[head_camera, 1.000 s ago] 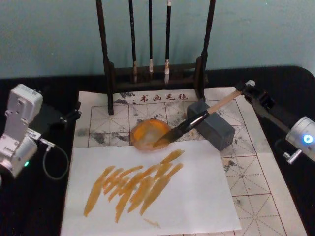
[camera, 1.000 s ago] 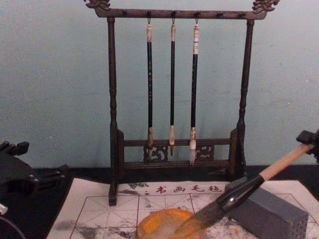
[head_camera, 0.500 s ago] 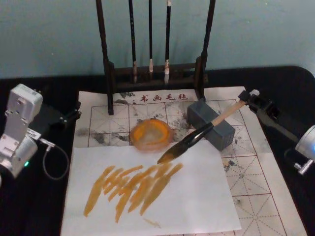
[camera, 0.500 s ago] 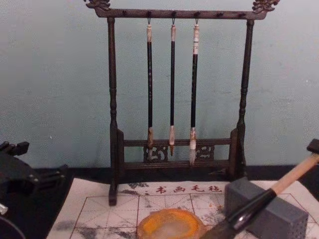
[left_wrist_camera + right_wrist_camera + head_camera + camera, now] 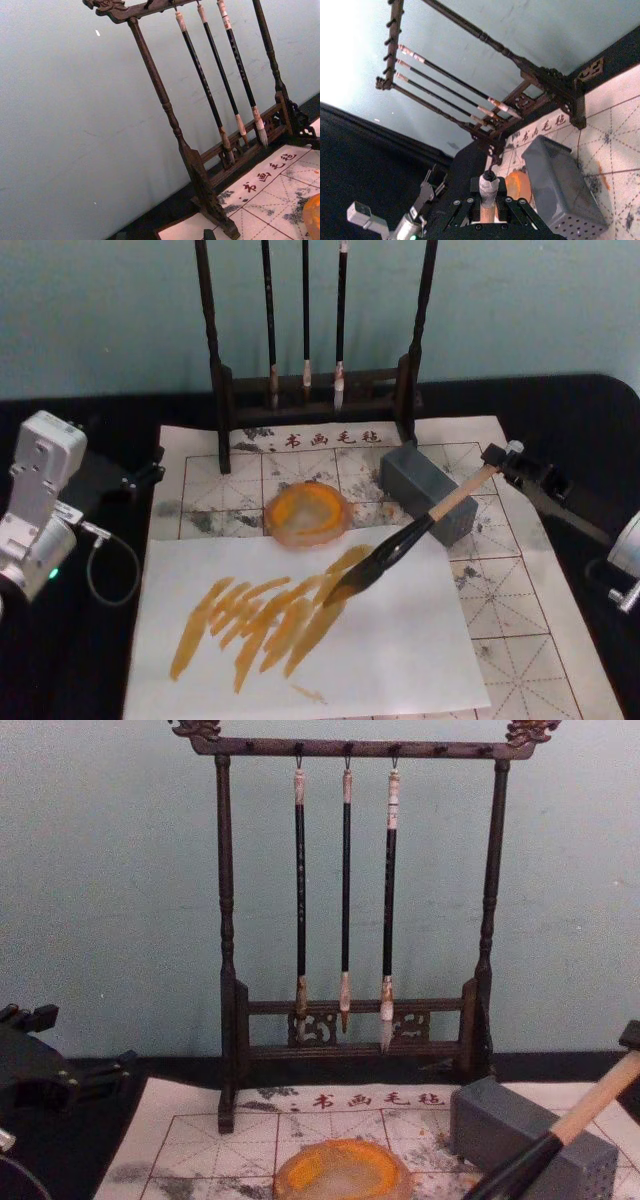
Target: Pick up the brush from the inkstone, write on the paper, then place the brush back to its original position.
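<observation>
Black table (image 5: pixel 590 410): right gripper (image 5: pixel 505 462) clamps the brush (image 5: pixel 410 540), bristles on white sheet (image 5: pixel 400 650) beside orange dish (image 5: pixel 308 513); left gripper (image 5: pixel 130 478) idles apart.

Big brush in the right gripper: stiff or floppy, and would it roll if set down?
The brush handle looks like rigid wood; the bristle tip probably flexes on the white sheet. Its round shaft would likely roll on a flat surface. The right gripper holds its far end, so the tip may wobble.
</observation>
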